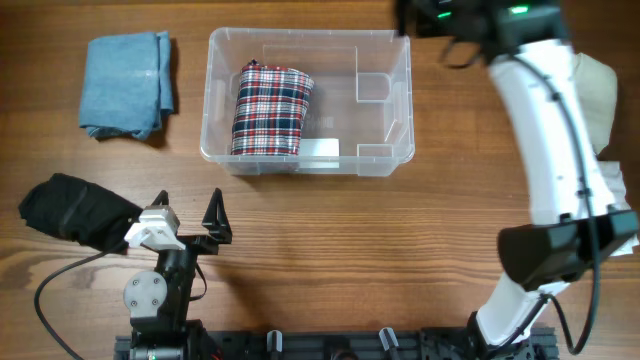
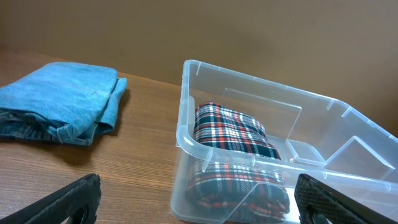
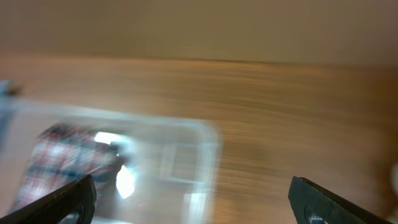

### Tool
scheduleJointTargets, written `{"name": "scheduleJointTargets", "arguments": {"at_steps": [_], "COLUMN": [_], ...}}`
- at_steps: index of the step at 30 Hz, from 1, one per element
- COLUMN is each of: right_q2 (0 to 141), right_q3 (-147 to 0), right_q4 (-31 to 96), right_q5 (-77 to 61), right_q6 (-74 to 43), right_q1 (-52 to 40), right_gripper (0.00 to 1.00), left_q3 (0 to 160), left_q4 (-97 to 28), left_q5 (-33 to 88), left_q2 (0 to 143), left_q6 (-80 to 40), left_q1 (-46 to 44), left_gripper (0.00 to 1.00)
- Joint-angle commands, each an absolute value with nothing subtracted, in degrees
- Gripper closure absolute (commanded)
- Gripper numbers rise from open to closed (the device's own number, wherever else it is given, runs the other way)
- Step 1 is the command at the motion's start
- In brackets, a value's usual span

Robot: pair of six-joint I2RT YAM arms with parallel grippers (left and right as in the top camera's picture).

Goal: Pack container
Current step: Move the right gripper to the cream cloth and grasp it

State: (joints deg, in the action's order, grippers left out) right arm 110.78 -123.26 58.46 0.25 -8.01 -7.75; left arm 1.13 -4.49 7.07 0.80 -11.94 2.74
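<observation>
My left gripper (image 1: 188, 205) and right gripper (image 3: 191, 186) both gape, holding nothing. The container (image 1: 310, 32) sits by the far edge of the table (image 1: 400, 250), 1 plaid garment (image 1: 270, 110) inside. Its white label (image 1: 320, 150): print too small to read.

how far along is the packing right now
One piece is in: the plaid garment lies in the left half of the container. Nothing is in hand; the left gripper and right gripper are open and empty. Still on the table: the folded blue garment left of the container, and a black cloth by the left arm.
</observation>
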Motion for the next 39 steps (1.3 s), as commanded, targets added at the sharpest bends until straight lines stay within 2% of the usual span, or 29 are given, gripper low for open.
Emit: {"name": "scheduleJointTargets", "arguments": {"at_steps": [1, 6, 9, 12, 14, 20, 31, 39], "right_q2": [110.98, 114.15, 118.08, 120.77, 123.35, 128.95, 137.62, 142.71], "right_q3": [-122.13, -121.23, -121.19, -121.03, -121.03, -121.03, -121.03, -121.01], "right_q4": [59.7, 60.62, 61.17, 61.78, 62.19, 61.28, 51.55, 49.47], "right_q5": [1.06, -3.36, -5.3, -7.38, -13.63, -25.04, -28.88, -29.26], "right_q6": [-15.68, -14.7, -7.31, -0.8, 6.13, 13.34, 13.3, 13.32], "right_q1": [3.7, 18.48, 25.19, 28.56, 31.92, 39.33, 41.01, 41.17], "right_gripper": [0.0, 0.0, 0.0, 0.0, 0.0, 0.0, 0.0, 0.0], "left_q3": [0.64, 0.64, 0.64, 0.64, 0.64, 0.64, 0.64, 0.64], "left_q4": [-4.49, -4.49, -4.49, -4.49, -4.49, -4.49, -4.49, -4.49], "left_q5": [6.31, 6.31, 6.31, 6.31, 6.31, 6.33, 6.31, 6.31], "left_q2": [0.4, 0.4, 0.4, 0.43, 0.43, 0.43, 0.43, 0.43], "left_q6": [-12.49, -12.47, -12.49, -12.49, -12.49, -12.49, -12.49, -12.49], "left_q1": [3.01, 3.01, 3.01, 3.01, 3.01, 3.01, 3.01, 3.01], "left_gripper": [0.0, 0.0, 0.0, 0.0, 0.0, 0.0, 0.0, 0.0]}}
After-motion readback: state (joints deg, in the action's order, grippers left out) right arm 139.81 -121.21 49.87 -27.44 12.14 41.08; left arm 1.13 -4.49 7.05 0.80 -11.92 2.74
